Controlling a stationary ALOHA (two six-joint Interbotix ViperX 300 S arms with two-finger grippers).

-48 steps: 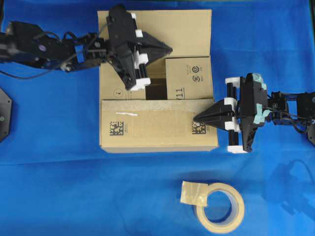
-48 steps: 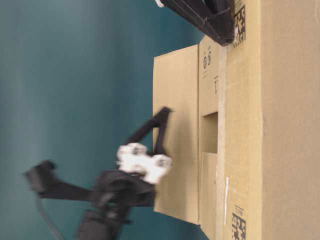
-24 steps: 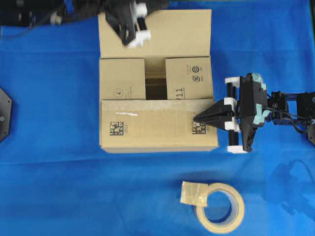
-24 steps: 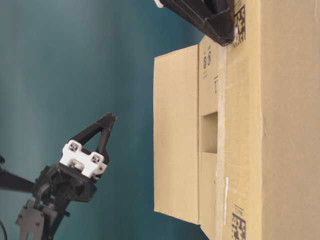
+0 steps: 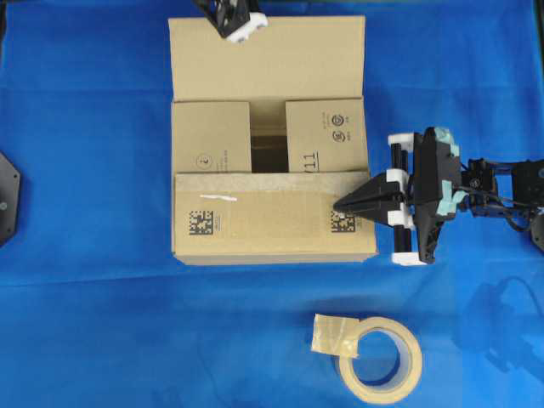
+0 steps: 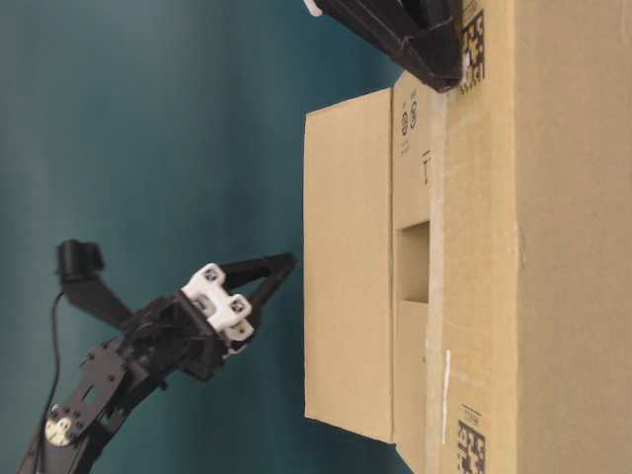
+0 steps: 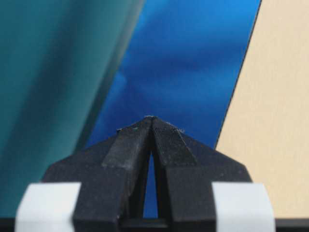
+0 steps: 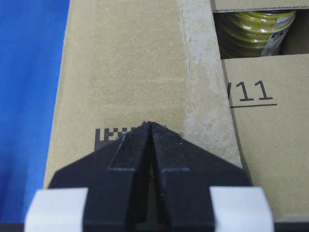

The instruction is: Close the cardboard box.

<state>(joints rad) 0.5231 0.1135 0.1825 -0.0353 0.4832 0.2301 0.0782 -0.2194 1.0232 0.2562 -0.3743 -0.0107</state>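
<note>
Resting under right hand (image 5: 340, 205): cardboard box (image 5: 272, 59).

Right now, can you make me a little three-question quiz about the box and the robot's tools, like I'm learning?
1. True or false: the far flap of the cardboard box is already folded flat over the top.
2. Which tool rests its tip on the near flap by a black square code? A) left tool B) right tool C) neither
3. Fill in: through the gap between the two small flaps, the right wrist view shows something coloured ____ inside the box.

Key
1. False: it still lies open, with the left tool beside it.
2. B
3. Yellow: a yellow coil.
</note>
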